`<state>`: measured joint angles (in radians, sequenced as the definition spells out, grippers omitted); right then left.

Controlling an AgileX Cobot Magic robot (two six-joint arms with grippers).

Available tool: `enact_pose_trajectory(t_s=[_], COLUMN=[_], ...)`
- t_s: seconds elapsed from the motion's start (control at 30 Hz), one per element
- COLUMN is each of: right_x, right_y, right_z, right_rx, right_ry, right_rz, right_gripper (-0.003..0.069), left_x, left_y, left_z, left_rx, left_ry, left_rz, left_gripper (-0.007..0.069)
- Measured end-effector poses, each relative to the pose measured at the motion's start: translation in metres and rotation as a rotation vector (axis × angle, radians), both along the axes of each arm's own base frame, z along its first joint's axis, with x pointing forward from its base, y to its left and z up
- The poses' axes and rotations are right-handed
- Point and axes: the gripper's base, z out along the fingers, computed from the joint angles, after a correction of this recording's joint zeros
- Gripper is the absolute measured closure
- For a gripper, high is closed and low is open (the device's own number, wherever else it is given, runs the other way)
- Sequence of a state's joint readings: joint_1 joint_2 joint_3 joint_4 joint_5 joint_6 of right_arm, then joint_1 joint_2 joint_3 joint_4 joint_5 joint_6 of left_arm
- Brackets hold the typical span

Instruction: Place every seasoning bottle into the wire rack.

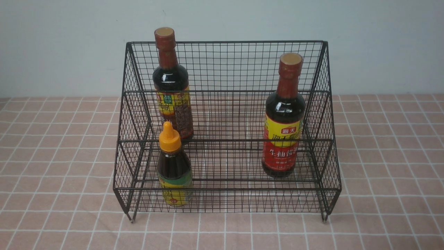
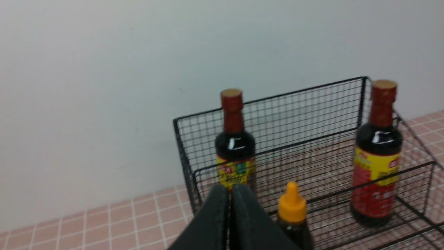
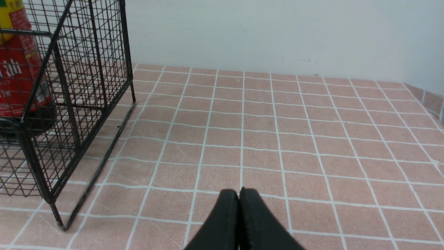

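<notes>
Three seasoning bottles stand upright inside the black wire rack (image 1: 227, 92). The tall brown-yellow label bottle (image 1: 172, 86) is on the upper left shelf. Below it, in the front left, stands the short bottle with the yellow-orange nozzle cap (image 1: 173, 165). The tall red-yellow label bottle (image 1: 284, 118) stands on the right. Neither arm shows in the front view. My left gripper (image 2: 230, 189) is shut and empty, well back from the rack's (image 2: 277, 114) left front, away from the short bottle (image 2: 292, 211). Also shut and empty, my right gripper (image 3: 238, 192) hovers over bare cloth to the right of the rack (image 3: 69, 86).
A pink checked tablecloth (image 1: 381, 156) covers the table. A pale wall (image 1: 69, 41) rises close behind the rack. In the right wrist view the table's raised edge (image 3: 430, 100) shows at the far corner.
</notes>
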<state>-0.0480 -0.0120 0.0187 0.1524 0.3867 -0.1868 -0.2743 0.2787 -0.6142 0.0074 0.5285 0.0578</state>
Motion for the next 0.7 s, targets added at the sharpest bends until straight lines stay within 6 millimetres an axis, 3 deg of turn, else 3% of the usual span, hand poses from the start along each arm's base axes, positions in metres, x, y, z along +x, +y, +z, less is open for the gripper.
enact_pose_trajectory(t_s=[0.03,0.1,0.23,0.33,0.37,0.4,0.47,0.7], right_x=[0.0,0.0,0.0,0.0,0.0,0.0,0.0,0.0], right_y=[0.0,0.0,0.0,0.0,0.0,0.0,0.0,0.0], right_z=[0.0,0.0,0.0,0.0,0.0,0.0,0.0,0.0], right_rx=[0.0,0.0,0.0,0.0,0.0,0.001,0.002,0.004], right_ry=[0.0,0.0,0.0,0.0,0.0,0.001,0.001,0.002], right_rz=[0.0,0.0,0.0,0.0,0.0,0.0,0.0,0.001], right_gripper=[0.0673,0.0673,0.0673,0.0673,0.0673,0.0673,0.0673,0.0673], left_x=[-0.001,0.001,0.001,0.003,0.003,0.004,0.005,0.005], left_y=[0.001,0.005,0.01,0.012,0.012,0.013,0.013,0.013], left_z=[0.001,-0.058,-0.119,-0.151,-0.151,-0.17,-0.18,-0.18], left_rx=[-0.004,0.004,0.002,0.0,-0.001,-0.001,0.0,-0.005], left_ry=[-0.013,0.02,0.076,0.126,0.124,0.178,0.211,0.208], left_rz=[0.006,0.102,0.204,0.254,0.256,0.269,0.273,0.276], left_gripper=[0.0631,0.0631,0.0631,0.0631,0.0631,0.0631,0.0631,0.0631])
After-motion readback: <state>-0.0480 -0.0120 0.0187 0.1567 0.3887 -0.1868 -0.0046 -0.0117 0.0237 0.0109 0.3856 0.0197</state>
